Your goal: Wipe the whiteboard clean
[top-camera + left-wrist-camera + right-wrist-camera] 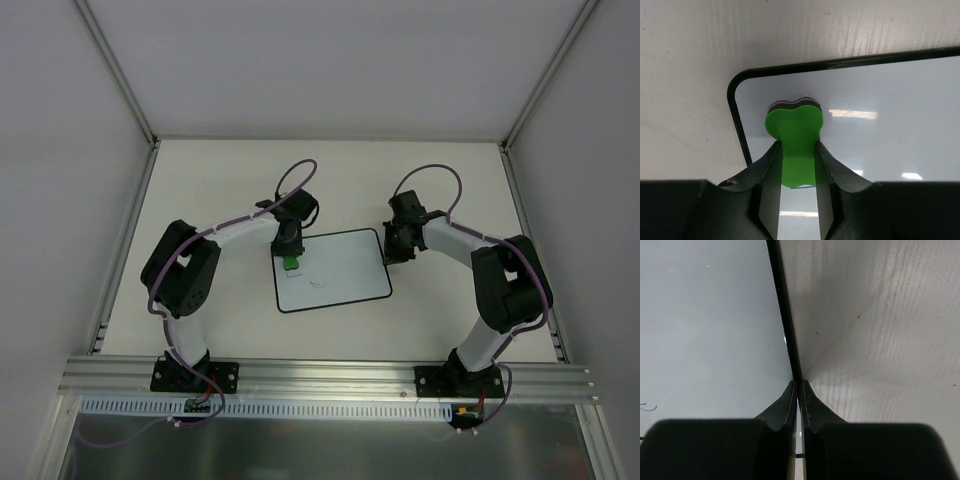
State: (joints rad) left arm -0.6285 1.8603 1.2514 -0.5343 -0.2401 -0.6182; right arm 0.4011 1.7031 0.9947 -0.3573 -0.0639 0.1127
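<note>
The whiteboard (pixel 340 270) lies flat on the table between the arms. My left gripper (pixel 289 250) is shut on a green eraser (pixel 291 263) near the board's far left corner. In the left wrist view the eraser (pixel 794 127) sits between the fingertips of the left gripper (pixel 796 144), its dark felt on the whiteboard (pixel 890 100). A faint pen mark (pixel 318 283) shows on the board. My right gripper (pixel 398 250) is shut with its tips on the board's right edge. In the right wrist view the right gripper (pixel 798 383) meets the black border of the whiteboard (pixel 705 315).
The pale table (pixel 220 180) is walled by white panels on three sides. An aluminium rail (pixel 330 375) runs along the near edge by the arm bases. A small blue stroke (pixel 647 407) shows at the left of the right wrist view.
</note>
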